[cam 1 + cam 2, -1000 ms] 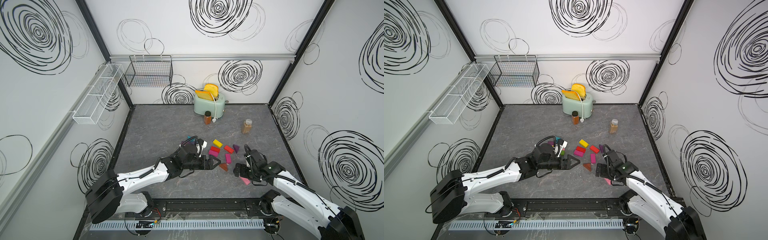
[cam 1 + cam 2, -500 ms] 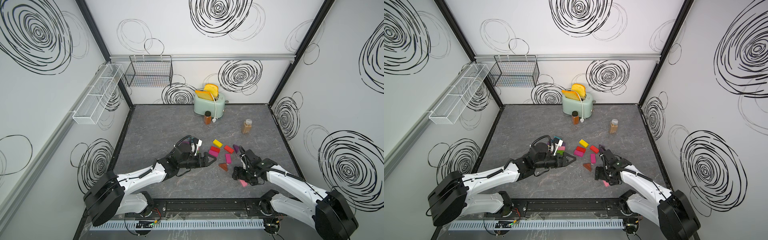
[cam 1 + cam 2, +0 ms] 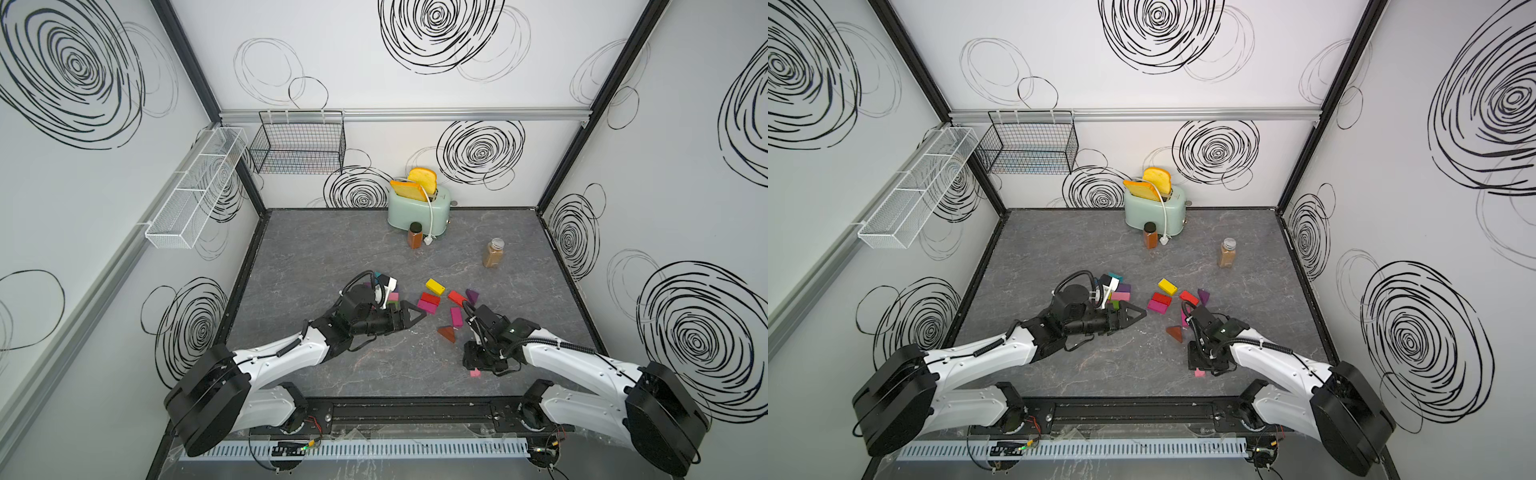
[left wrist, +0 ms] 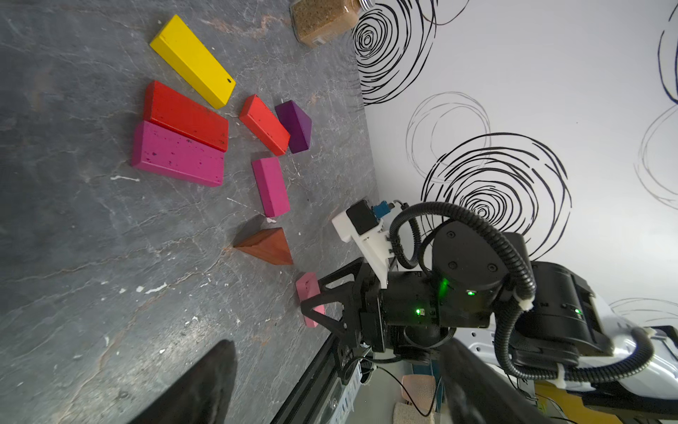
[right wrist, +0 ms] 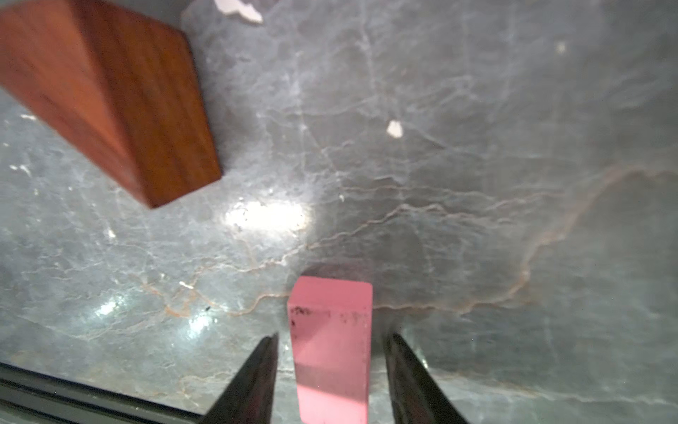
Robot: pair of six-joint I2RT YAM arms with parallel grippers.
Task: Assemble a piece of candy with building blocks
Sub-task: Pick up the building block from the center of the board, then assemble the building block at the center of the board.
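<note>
Loose building blocks lie mid-table: a yellow brick point(image 3: 434, 286), a red brick point(image 3: 430, 297) against a magenta brick point(image 3: 427, 306), a small red brick point(image 3: 456, 297), a purple wedge point(image 3: 472, 295), a second magenta brick point(image 3: 456, 316) and a brown wedge point(image 3: 447, 333). More blocks point(image 3: 1120, 296) sit behind my left wrist. My left gripper point(image 3: 417, 315) point(image 4: 339, 345) hovers open and empty beside the red and magenta pair. My right gripper point(image 3: 476, 368) point(image 5: 330, 336) points down astride a small pink block point(image 5: 332, 367) point(image 3: 475, 373), a narrow gap showing on each side.
A mint toaster point(image 3: 417, 208) with toast stands at the back wall, with a brown jar point(image 3: 414, 236) in front of it and a second jar point(image 3: 493, 253) to the right. Wire baskets point(image 3: 299, 145) hang on the walls. The black front rail point(image 3: 415, 409) runs just beyond the pink block.
The right gripper has swung down over the pink block near the front edge, its jaws narrowing around it. The left gripper has drawn back slightly and narrowed a little.
</note>
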